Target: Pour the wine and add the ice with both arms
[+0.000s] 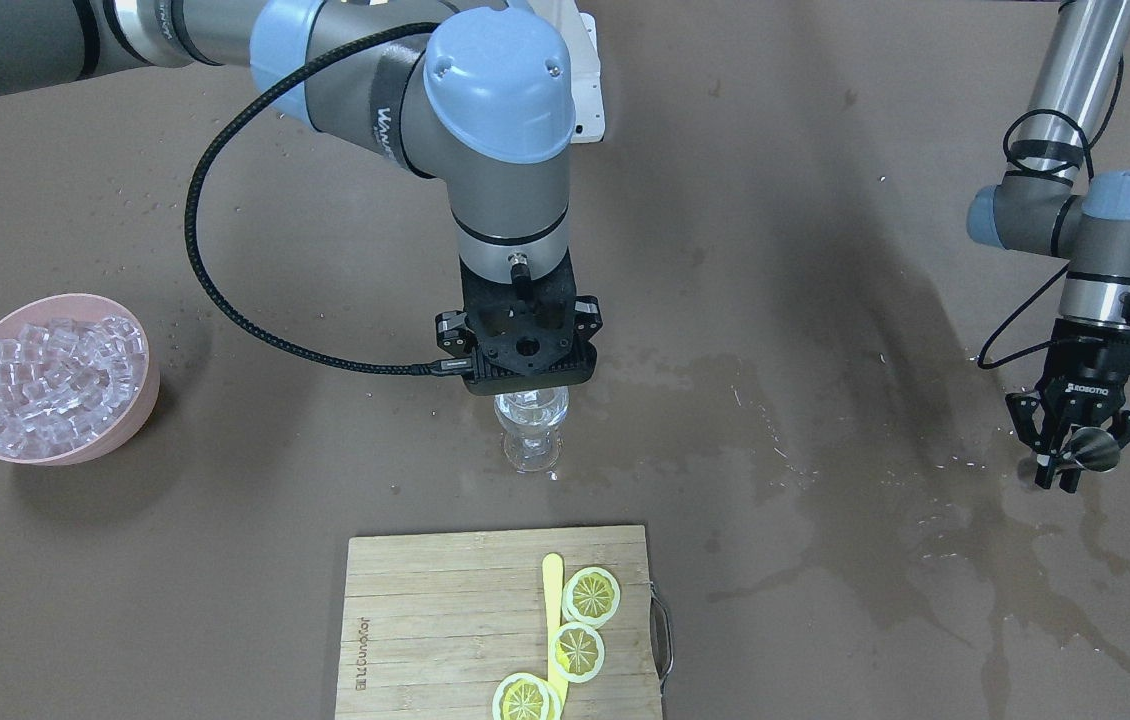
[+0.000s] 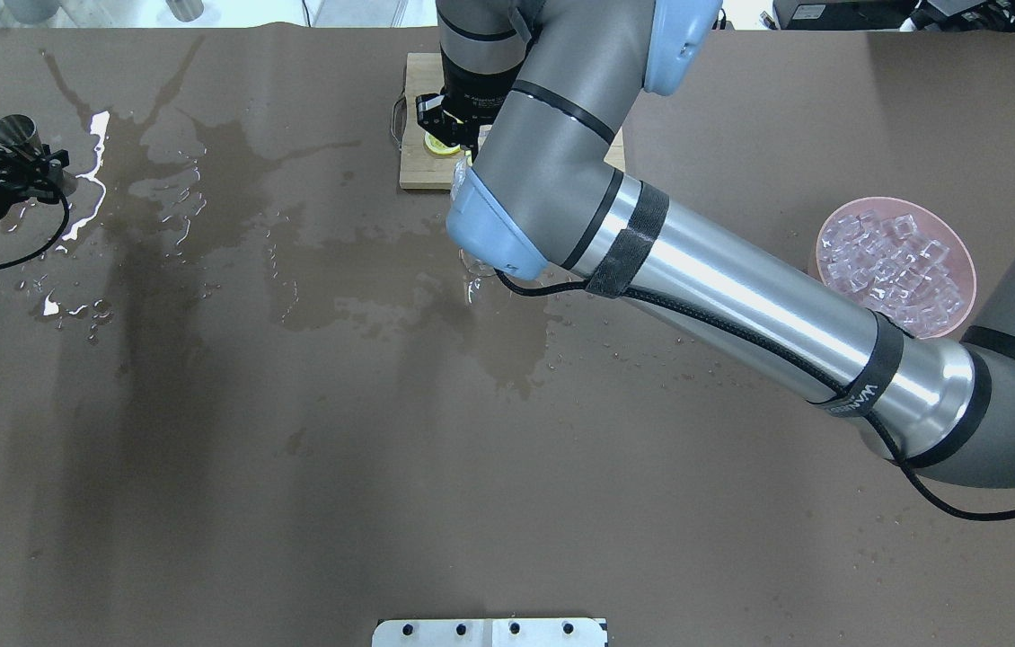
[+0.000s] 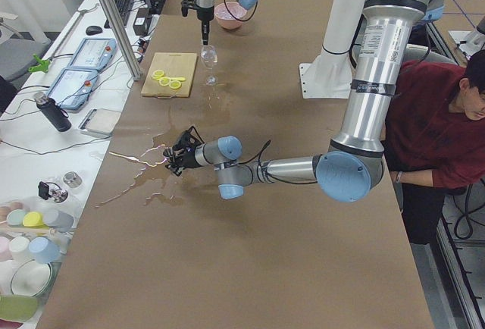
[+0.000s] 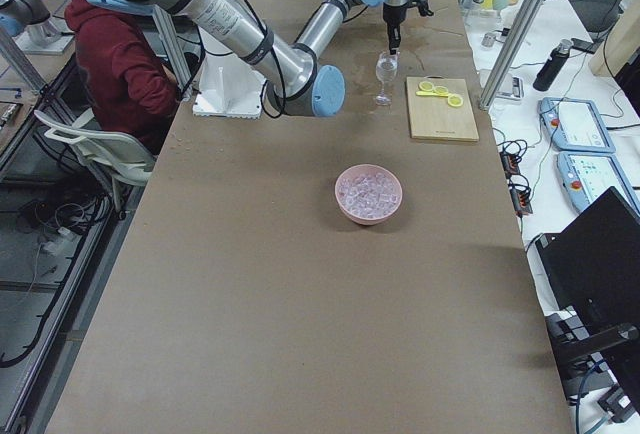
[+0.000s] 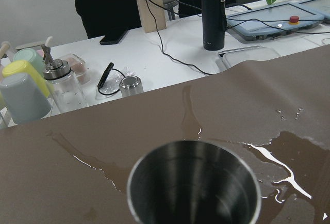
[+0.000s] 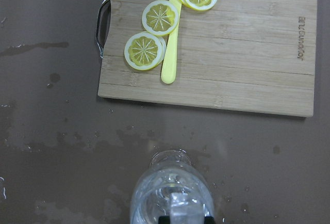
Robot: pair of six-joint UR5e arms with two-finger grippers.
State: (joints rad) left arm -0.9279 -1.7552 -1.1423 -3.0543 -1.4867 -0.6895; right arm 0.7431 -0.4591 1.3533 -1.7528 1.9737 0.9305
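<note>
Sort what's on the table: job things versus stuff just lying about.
Job: stemmed glass, ice in pink bowl, jigger in left gripper, right gripper above glass.
Lying about: cutting board, lemon slices, yellow stick, spilled liquid.

- "ROBOTIQ" stands in small white letters on the black body of the left tool (image 1: 1062, 476), just above the steel cup (image 1: 1095, 451) clamped in it.
- White letters starting "WAN" are on a black strap (image 1: 387, 112) round the right arm (image 1: 500, 190); the rest cannot be read.
- A burnt-in brand mark runs along the right end of the cutting board (image 1: 445, 610), at the far edge of the counter (image 1: 775, 200); its letters are too small to read surely.
</note>
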